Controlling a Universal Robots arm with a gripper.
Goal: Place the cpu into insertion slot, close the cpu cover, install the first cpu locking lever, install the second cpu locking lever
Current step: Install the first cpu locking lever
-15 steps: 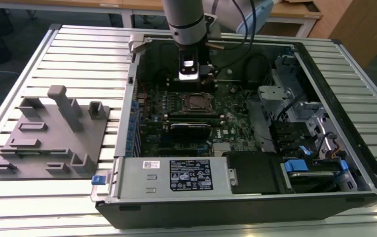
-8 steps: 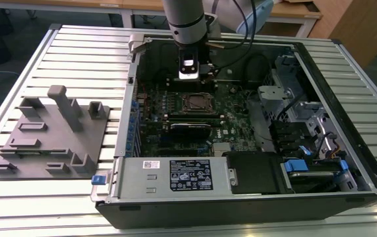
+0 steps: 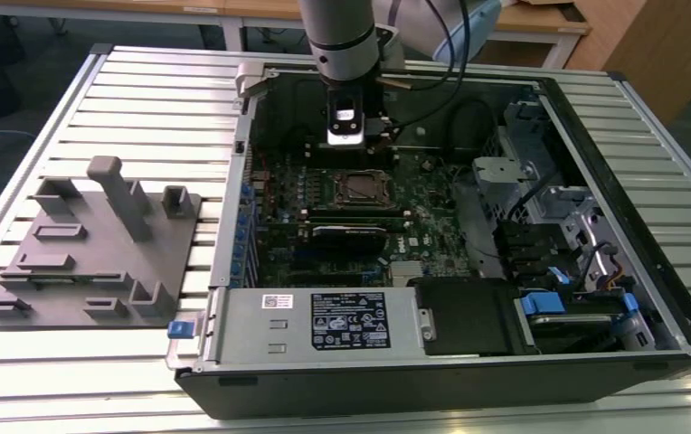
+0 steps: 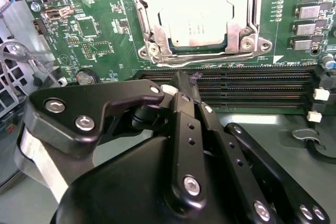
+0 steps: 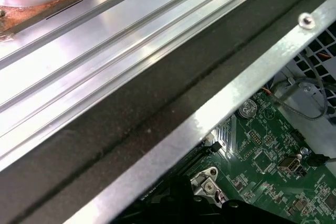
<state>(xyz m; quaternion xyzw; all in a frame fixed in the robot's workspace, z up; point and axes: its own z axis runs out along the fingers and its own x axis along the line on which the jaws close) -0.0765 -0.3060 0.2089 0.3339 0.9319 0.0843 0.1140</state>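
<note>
The cpu (image 4: pixel 197 17), a flat silver square, lies in the insertion slot (image 3: pixel 362 187) on the green motherboard (image 4: pixel 100 35). The cpu cover (image 4: pixel 140 9) lies flat around it as a silver frame, its window showing the chip. Thin metal levers (image 4: pixel 210 56) run along the frame's sides. My gripper (image 4: pixel 181 80) hangs just off the socket, over the black memory slots (image 4: pixel 252 85), with its black fingers drawn together and nothing between them. In the exterior view the gripper (image 3: pixel 352 136) is just beyond the socket's far side. A silver socket corner (image 5: pixel 207 182) shows in the first wrist view.
The open computer case (image 3: pixel 635 208) lies on a slatted metal table (image 3: pixel 140 99). A grey fixture block (image 3: pixel 92 244) stands at the exterior view's left. The power supply (image 3: pixel 321 321) fills the case's near side; drive bays and cables (image 3: pixel 563 244) fill the exterior view's right. The case wall (image 5: pixel 173 114) is close to the wrist.
</note>
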